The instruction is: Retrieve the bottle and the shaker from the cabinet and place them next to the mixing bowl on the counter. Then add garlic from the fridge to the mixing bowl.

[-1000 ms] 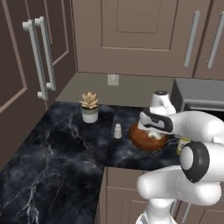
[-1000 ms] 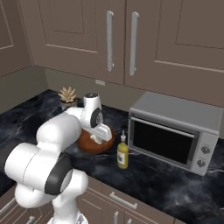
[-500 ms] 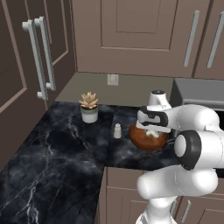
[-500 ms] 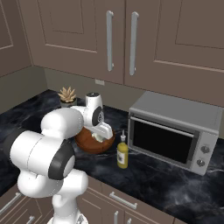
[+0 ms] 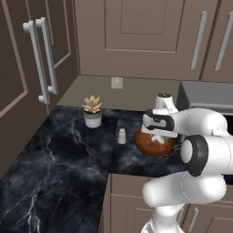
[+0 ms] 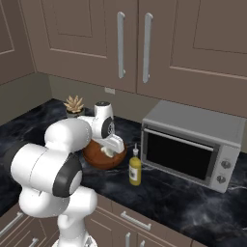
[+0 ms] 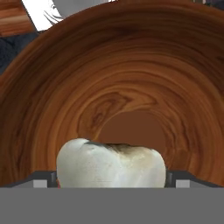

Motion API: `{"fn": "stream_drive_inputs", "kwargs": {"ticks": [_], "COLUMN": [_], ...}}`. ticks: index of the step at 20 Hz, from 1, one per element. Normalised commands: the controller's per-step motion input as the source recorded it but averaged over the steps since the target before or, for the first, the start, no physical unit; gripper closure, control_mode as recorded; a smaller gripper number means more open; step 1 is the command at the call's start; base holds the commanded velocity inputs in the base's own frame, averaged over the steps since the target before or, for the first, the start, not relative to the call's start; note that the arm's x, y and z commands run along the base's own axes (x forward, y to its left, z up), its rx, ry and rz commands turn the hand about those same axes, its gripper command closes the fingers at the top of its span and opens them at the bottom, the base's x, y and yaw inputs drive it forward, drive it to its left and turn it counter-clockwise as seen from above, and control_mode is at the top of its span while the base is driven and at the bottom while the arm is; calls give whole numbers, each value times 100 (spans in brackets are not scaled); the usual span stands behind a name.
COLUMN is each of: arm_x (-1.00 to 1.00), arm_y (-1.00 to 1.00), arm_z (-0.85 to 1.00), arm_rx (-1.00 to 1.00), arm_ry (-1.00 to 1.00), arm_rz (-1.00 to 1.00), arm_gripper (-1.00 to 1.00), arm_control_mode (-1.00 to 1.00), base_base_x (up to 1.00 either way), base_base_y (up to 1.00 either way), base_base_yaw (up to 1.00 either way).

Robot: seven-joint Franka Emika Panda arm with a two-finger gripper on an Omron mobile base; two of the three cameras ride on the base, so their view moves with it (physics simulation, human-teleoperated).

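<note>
My gripper [image 5: 157, 135] hangs low over the brown wooden mixing bowl [image 5: 152, 146] on the black marble counter [image 5: 68, 154]. In the hand view a white garlic bulb [image 7: 111, 164] sits between my two fingertips, over the bowl's bottom [image 7: 131, 127]. The jaws stand wide on either side of it, and I cannot see whether they still press on it. The yellow bottle [image 6: 135, 169] stands just right of the bowl [image 6: 99, 159]. Left of the bowl is the small off-white shaker [image 5: 122, 136]. The wall cabinet [image 6: 87, 38] above has its doors closed.
A grey microwave [image 6: 188, 144] stands on the counter right of the bottle. A potted succulent [image 5: 92, 111] sits near the back wall, left of the shaker. Tall panelled doors with long bar handles [image 5: 43, 59] rise at the far left.
The hand stays over the bowl with the garlic under it. The arm's elbow has swung a little; bottle and shaker have not moved.
</note>
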Motion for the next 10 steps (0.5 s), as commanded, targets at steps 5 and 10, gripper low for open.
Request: {"fn": "stream_drive_inputs", "kwargs": {"ticks": [5, 10], "arm_x": [0, -13], "arm_y": [3, 11], "arm_z": [0, 30], "arm_rx": [-1, 0], "arm_ry": [0, 1], "arm_rz": [-1, -2], "arm_gripper": [-100, -100], "arm_control_mode": [-100, -100], "base_base_x": [0, 0], "base_base_y": [0, 0], "base_base_yaw": [0, 0]}}
